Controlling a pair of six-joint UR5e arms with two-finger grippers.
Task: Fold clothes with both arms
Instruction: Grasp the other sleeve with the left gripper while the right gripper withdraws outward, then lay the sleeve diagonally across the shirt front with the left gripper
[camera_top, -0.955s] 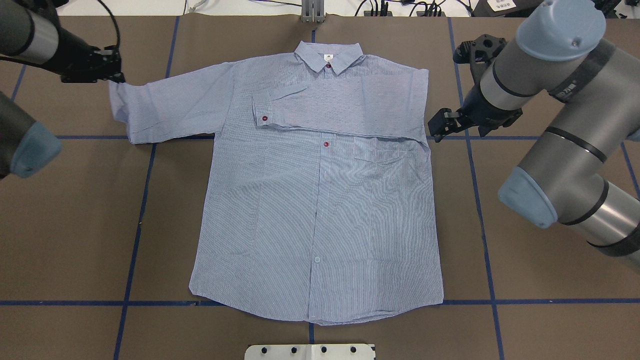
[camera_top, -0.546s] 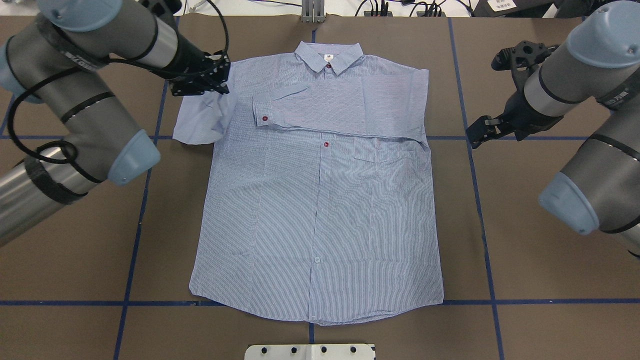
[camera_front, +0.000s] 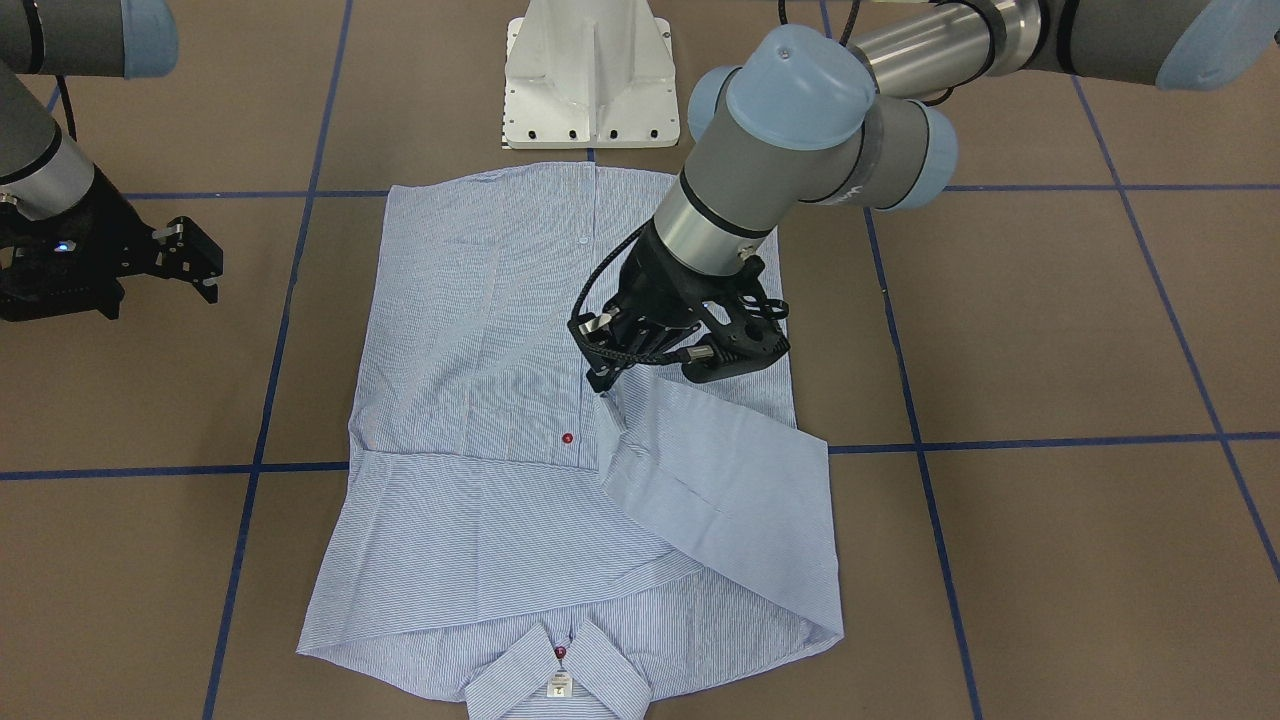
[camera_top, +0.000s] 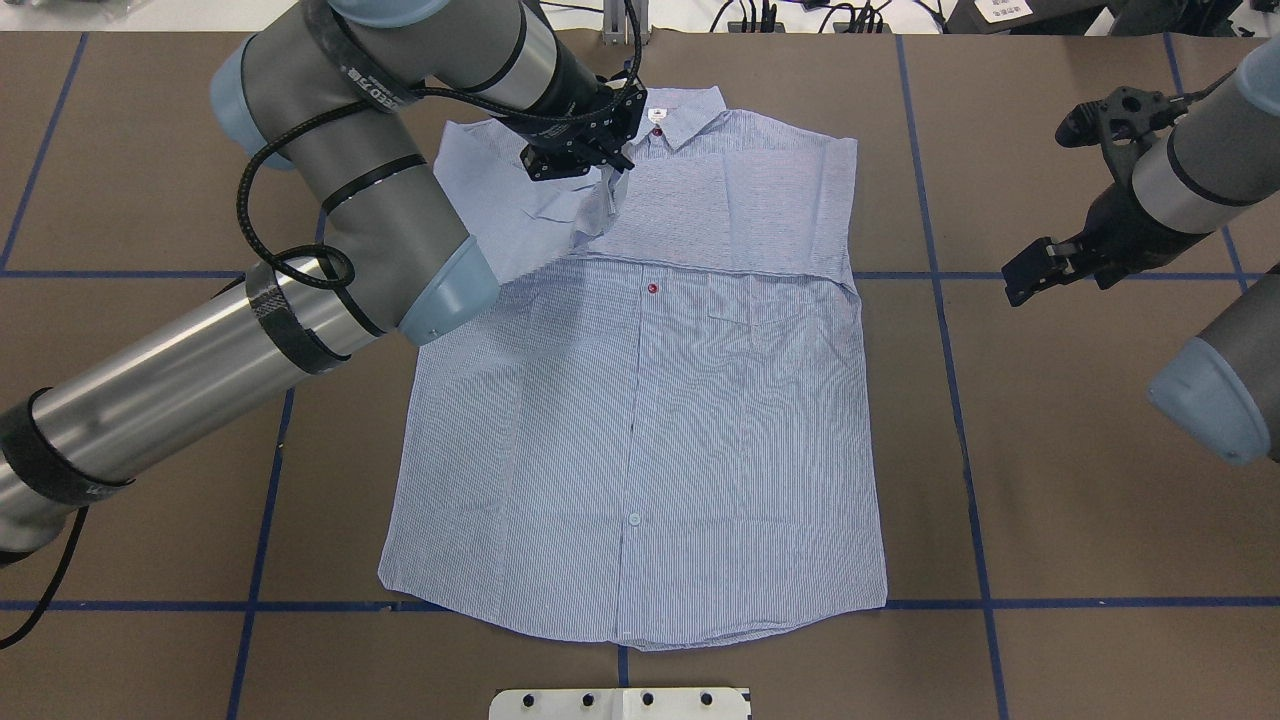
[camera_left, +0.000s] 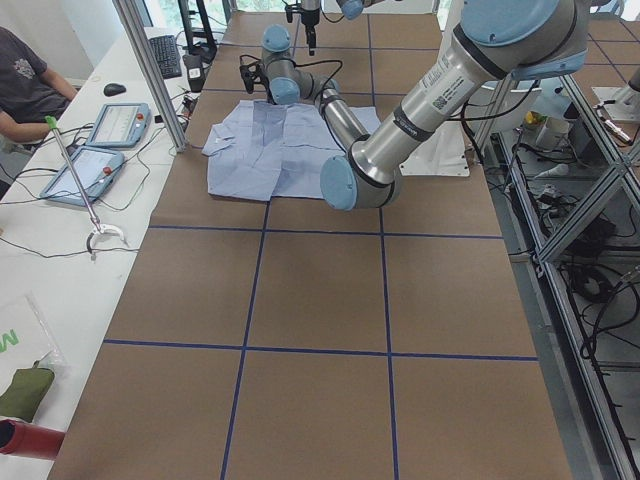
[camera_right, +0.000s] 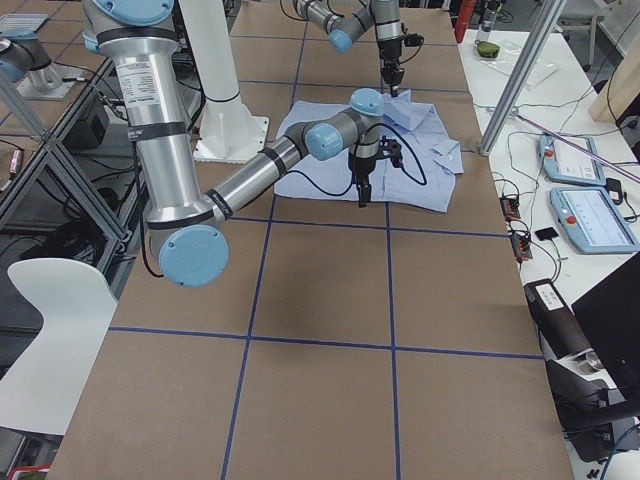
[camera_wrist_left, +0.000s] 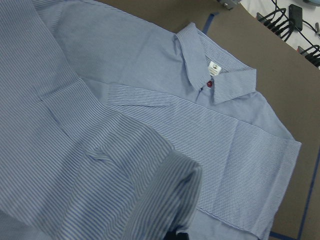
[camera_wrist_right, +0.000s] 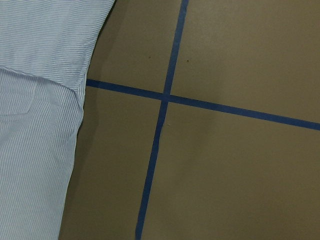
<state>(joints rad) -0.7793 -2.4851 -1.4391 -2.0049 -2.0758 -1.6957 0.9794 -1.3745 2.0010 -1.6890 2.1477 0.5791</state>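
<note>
Left pincer (camera_top: 610, 168) clamped on the sleeve (camera_top: 500, 200) of the shirt (camera_top: 640, 430), holding it bunched above the chest beside the collar (camera_top: 690, 108). Right pincer (camera_top: 1030, 268) fingers apart, empty, hovering off the shirt's side. Shirt lies flat mid-worktop (camera_top: 1100, 520).

A brown cover (camera_top: 1100, 450) lay over the whole table, and blue tape lines (camera_top: 1100, 603) divided it into large squares. A white pedestal (camera_front: 590, 80) stood at one long edge of the table. Along the opposite edge ran a white side bench (camera_left: 60, 260). On it lay a tablet (camera_left: 118, 125), just beside it a second tablet (camera_left: 85, 172), a black keyboard (camera_left: 165, 55) and a mouse (camera_left: 114, 89). A person in a dark shirt (camera_left: 25, 85) sat at this bench. A silver metal post (camera_left: 150, 70) rose between bench and table. A white chair (camera_right: 45, 330) stood on the pedestal's side.
</note>
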